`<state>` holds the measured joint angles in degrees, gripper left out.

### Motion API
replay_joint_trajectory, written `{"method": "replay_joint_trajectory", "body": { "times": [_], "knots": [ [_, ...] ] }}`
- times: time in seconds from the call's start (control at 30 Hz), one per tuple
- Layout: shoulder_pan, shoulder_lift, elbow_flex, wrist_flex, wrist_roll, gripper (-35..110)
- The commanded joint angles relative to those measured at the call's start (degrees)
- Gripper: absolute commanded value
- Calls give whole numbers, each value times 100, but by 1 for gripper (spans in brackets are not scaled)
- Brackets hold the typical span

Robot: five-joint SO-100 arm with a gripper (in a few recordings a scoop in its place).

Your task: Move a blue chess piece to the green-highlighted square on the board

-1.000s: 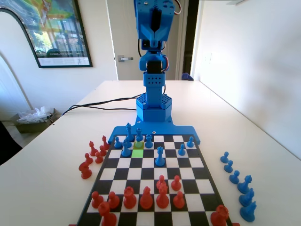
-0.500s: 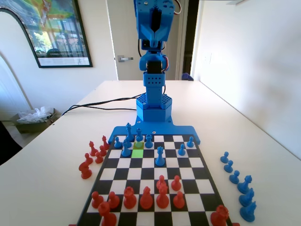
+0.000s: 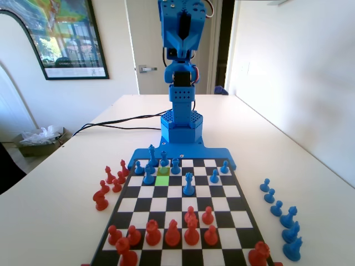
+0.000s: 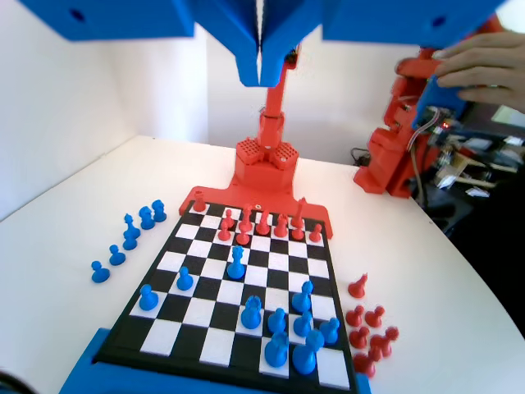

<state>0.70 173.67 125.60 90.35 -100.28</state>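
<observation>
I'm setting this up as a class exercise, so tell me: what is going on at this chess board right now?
The blue arm stands raised at the far end of the board in the fixed view, its pincer shut, empty and high above the pieces in the wrist view. The green-highlighted square has nothing on it. A blue chess piece, a pawn, stands just left of it in the fixed view. No piece has been picked up yet.

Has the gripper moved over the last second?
No. In the fixed view the gripper hangs high above the blue base, same spot against the door frame, jaws together.
</observation>
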Motion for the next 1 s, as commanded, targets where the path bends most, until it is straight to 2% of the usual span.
{"method": "replay_joint_trajectory", "body": {
  "times": [0.0, 0.13, 0.33, 0.67, 0.83, 0.97],
  "knots": [
    [-88, -79, -404, -9, -176, 1],
    [-255, -519, -844, 281, -404, 1],
    [-519, -1239, -1556, 712, -1362, 1],
    [-589, -2610, -2206, 835, -3700, 1],
    [-167, -3252, -2373, 984, -5282, 1],
    [272, -3542, -1890, 642, -6478, 1]
  ]
}}
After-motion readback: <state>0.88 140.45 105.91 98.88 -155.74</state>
